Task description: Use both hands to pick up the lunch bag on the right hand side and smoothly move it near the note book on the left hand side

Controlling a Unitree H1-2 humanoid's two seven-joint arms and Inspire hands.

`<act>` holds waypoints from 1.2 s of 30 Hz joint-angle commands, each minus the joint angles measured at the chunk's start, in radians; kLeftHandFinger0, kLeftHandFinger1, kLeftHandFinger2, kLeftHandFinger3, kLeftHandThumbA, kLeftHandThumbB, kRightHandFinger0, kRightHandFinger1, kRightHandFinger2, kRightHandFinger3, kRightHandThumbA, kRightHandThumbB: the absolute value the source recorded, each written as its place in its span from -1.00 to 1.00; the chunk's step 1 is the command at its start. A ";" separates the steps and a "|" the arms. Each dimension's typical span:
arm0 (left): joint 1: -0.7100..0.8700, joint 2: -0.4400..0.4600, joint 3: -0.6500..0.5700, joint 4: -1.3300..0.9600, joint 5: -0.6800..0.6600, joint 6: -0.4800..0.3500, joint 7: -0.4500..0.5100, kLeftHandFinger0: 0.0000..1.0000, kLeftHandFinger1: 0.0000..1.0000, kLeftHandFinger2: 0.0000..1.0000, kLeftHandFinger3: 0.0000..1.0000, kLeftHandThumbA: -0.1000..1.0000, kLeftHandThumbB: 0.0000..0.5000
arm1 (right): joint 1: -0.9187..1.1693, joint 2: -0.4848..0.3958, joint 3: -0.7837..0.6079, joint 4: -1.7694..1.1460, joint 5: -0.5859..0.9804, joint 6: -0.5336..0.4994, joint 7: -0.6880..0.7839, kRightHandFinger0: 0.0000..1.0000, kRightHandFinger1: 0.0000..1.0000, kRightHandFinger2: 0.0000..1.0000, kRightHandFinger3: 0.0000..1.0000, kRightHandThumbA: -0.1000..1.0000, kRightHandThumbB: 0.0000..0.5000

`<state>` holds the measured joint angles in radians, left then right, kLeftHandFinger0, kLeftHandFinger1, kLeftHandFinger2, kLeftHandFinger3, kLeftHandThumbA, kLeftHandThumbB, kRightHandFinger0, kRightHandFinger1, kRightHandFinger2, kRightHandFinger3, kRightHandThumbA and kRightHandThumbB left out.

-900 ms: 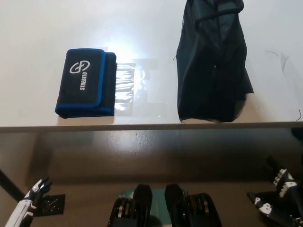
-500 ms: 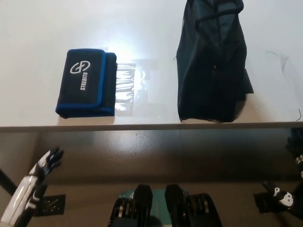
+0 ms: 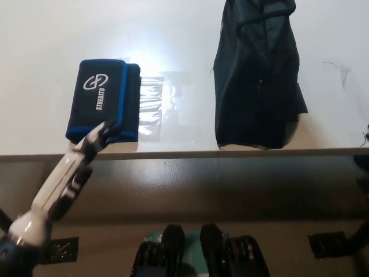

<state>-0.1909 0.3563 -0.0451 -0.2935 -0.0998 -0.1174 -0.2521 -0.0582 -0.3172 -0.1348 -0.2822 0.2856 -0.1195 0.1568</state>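
One lunch bag [image 3: 256, 75] and one notebook [image 3: 105, 99] lay on the white table [image 3: 40, 69]; the notebook's black cover, edged in blue, read "STREBITO" under a round white logo. My left hand [image 3: 92, 145] reached up at the table's near edge, fingertips just at the notebook's near corner, fingers loosely spread and holding nothing, the lunch bag well off to its right. My right hand [image 3: 362, 173] showed only as a dark sliver at the right edge, beyond the bag; its state I could not tell.

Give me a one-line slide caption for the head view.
White left hand reaches the table edge by the notebook; lunch bag sits untouched.
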 commanded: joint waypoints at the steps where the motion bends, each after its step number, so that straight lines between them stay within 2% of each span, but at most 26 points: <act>1: -0.100 0.002 -0.019 0.004 -0.051 0.137 -0.039 1.00 1.00 1.00 1.00 1.00 0.97 | -0.081 -0.024 -0.031 0.036 0.129 0.068 0.025 1.00 1.00 1.00 1.00 1.00 0.87; 3: -0.131 -0.004 -0.026 0.016 -0.049 0.169 -0.043 1.00 1.00 1.00 1.00 1.00 0.95 | -0.101 -0.024 -0.034 0.059 0.160 0.077 0.037 1.00 1.00 1.00 1.00 1.00 0.84; 6: -0.200 -0.029 -0.041 0.068 -0.041 0.204 -0.044 1.00 1.00 1.00 1.00 1.00 0.82 | -0.142 -0.012 -0.040 0.107 0.191 0.103 0.037 1.00 1.00 1.00 1.00 1.00 0.83; 9: -0.240 -0.051 -0.045 0.109 -0.050 0.223 -0.044 1.00 1.00 1.00 1.00 1.00 0.84 | -0.167 -0.009 -0.043 0.136 0.195 0.115 0.035 1.00 1.00 1.00 1.00 1.00 0.81; 14: -0.336 -0.077 -0.066 0.205 -0.013 0.256 -0.039 1.00 1.00 1.00 1.00 1.00 0.78 | -0.226 0.002 -0.046 0.213 0.230 0.114 0.058 1.00 1.00 1.00 1.00 1.00 0.64; 16: -0.382 -0.088 -0.071 0.244 -0.003 0.279 -0.036 1.00 1.00 1.00 1.00 1.00 0.78 | -0.256 0.008 -0.046 0.248 0.247 0.127 0.064 1.00 1.00 1.00 1.00 1.00 0.65; 22: -0.504 -0.115 -0.064 0.411 -0.023 0.273 -0.053 1.00 1.00 1.00 1.00 1.00 0.50 | -0.344 0.025 -0.043 0.347 0.260 0.141 0.076 1.00 1.00 1.00 1.00 1.00 0.58; 25: -0.563 -0.139 -0.052 0.503 -0.040 0.303 -0.052 1.00 1.00 1.00 1.00 1.00 0.56 | -0.381 0.033 -0.043 0.400 0.251 0.139 0.079 1.00 1.00 1.00 1.00 1.00 0.57; 31: -0.675 -0.176 -0.034 0.685 -0.052 0.301 -0.058 1.00 1.00 1.00 1.00 1.00 0.58 | -0.451 0.051 -0.042 0.506 0.247 0.122 0.100 1.00 1.00 1.00 1.00 1.00 0.57; 33: -0.718 -0.188 -0.031 0.754 -0.047 0.295 -0.060 1.00 1.00 1.00 1.00 1.00 0.69 | -0.476 0.059 -0.043 0.540 0.248 0.114 0.112 1.00 1.00 1.00 1.00 1.00 0.70; 36: -0.776 -0.209 -0.033 0.849 -0.034 0.262 -0.056 1.00 1.00 1.00 1.00 1.00 0.66 | -0.503 0.073 -0.044 0.562 0.252 0.120 0.114 1.00 1.00 1.00 1.00 1.00 0.74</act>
<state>-0.8634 0.1697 -0.0932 0.4894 -0.1279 0.1751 -0.2996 -0.4896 -0.2490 -0.1640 0.2661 0.5104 0.0165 0.2279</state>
